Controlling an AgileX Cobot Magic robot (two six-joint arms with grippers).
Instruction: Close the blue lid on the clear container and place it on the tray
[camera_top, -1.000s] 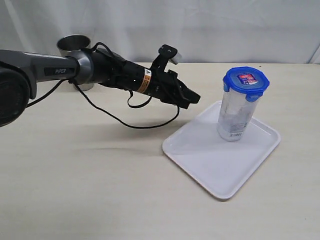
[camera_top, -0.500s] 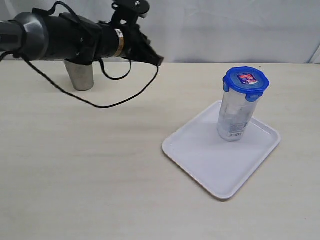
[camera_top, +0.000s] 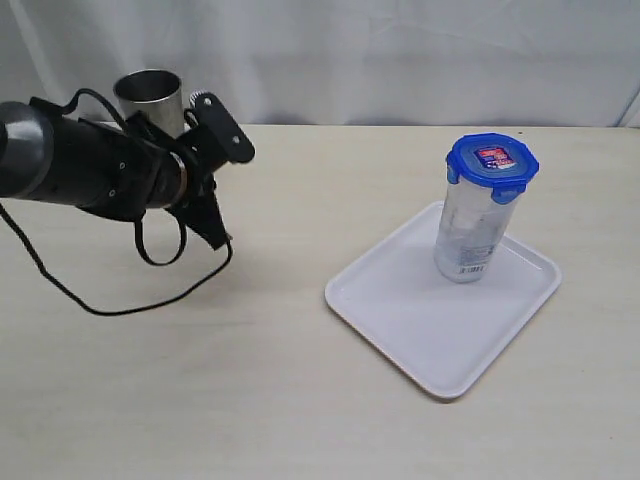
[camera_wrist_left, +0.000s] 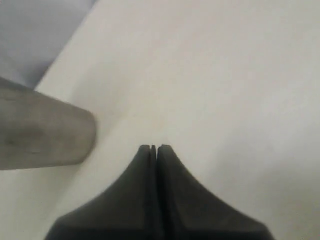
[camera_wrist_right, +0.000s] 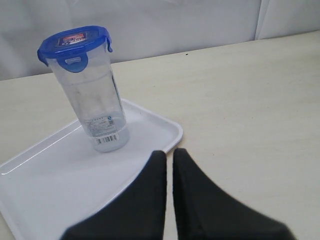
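The clear container (camera_top: 468, 235) stands upright on the white tray (camera_top: 400, 300) at the right, with the blue lid (camera_top: 492, 160) seated on its mouth. My left gripper (camera_top: 225, 240) is shut and empty. It points down at the table far to the left of the tray. Its closed tips (camera_wrist_left: 154, 147) show over bare table in the left wrist view. The right wrist view shows the container (camera_wrist_right: 97, 100) with its lid (camera_wrist_right: 74, 40) on the tray (camera_wrist_right: 45, 185). There my right gripper (camera_wrist_right: 169, 151) is shut and empty, hanging clear of the tray, well short of the container. It is outside the exterior view.
A grey steel tumbler (camera_top: 150, 95) stands at the back left, just behind the left arm, and lies close beside the left fingers in the left wrist view (camera_wrist_left: 45, 132). A black cable (camera_top: 110, 305) loops from the arm onto the table. A pale curtain backs the table.
The left arm has drawn away from the tray, swung up and to the left, then come down beside the tumbler with its gripper pointing at the table. Container, lid and tray have not moved.
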